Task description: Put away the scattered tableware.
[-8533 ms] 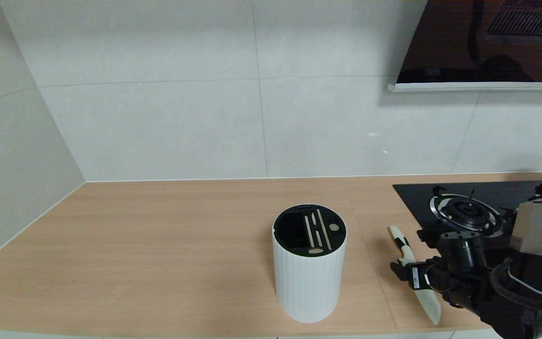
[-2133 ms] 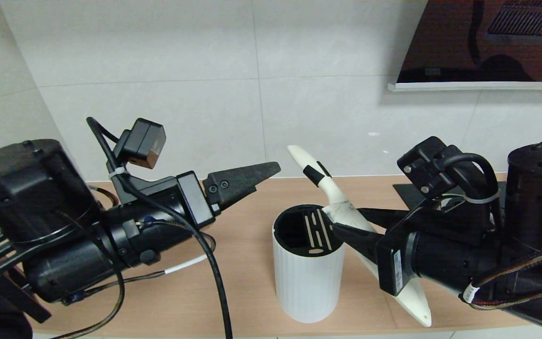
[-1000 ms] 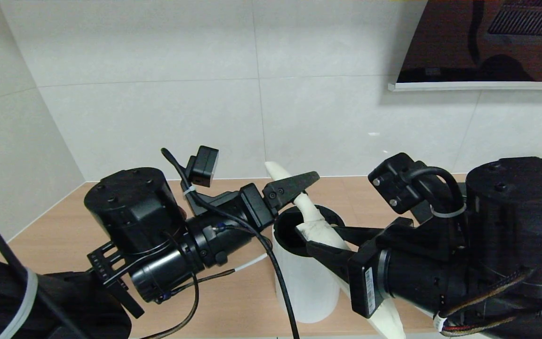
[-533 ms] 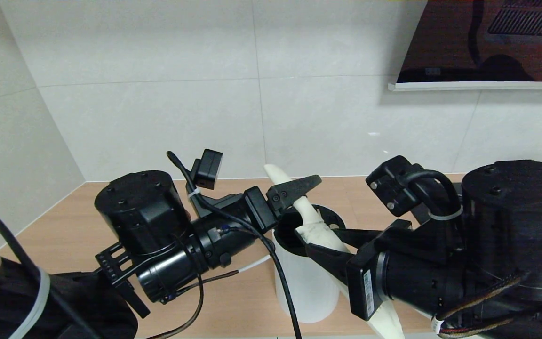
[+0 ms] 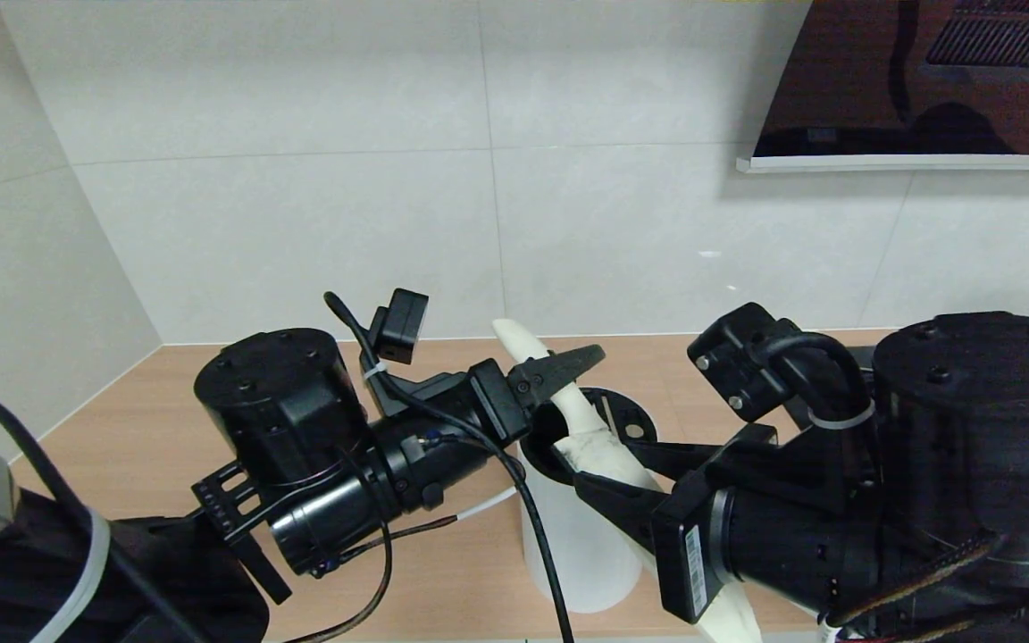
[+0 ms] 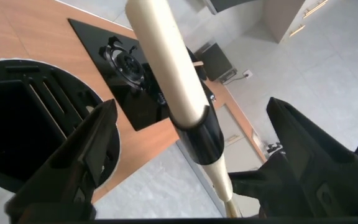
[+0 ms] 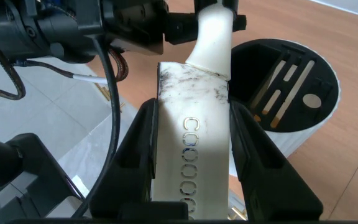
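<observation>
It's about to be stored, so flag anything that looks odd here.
The knife looks dirty: dark smudges mark its white blade near the handle. The right gripper clamps it by the blade, tilted handle-up over the holder, tip pointing down beside it rather than into a slot.

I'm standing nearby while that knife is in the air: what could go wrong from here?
1. The left gripper straddles the knife handle, open; if the right gripper releases the blade first, the knife may drop.
2. Both arms crowd the holder; a bump could tip it.
</observation>
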Robot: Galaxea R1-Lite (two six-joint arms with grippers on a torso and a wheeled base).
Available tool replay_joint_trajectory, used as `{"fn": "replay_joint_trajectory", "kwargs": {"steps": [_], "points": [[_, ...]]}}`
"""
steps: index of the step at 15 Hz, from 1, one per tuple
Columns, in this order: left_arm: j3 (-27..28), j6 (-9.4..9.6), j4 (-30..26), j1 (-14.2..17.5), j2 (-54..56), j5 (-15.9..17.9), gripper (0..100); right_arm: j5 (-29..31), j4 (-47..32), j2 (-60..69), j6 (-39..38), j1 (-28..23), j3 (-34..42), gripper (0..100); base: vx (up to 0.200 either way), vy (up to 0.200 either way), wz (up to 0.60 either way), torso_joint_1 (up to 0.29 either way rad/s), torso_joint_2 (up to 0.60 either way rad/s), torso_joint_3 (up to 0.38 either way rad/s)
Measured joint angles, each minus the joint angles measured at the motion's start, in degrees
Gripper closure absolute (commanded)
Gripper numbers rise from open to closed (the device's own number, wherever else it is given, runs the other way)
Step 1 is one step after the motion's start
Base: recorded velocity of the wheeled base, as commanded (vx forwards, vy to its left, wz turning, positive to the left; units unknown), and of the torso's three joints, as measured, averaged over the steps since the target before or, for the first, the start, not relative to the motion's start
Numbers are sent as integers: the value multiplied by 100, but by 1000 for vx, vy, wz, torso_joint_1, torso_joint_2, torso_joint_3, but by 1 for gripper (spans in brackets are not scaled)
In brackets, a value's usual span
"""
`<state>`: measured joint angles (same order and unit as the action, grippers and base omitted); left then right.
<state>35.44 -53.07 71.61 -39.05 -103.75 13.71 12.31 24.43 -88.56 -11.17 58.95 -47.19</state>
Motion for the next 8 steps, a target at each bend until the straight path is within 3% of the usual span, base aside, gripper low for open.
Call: {"fn": "replay_joint_trajectory", "kwargs": {"steps": [8], "points": [[4,-4,12,2,-16,-6,100,11,-5,0,0,-17,-13,100,0,0,0,0,0,0]]}}
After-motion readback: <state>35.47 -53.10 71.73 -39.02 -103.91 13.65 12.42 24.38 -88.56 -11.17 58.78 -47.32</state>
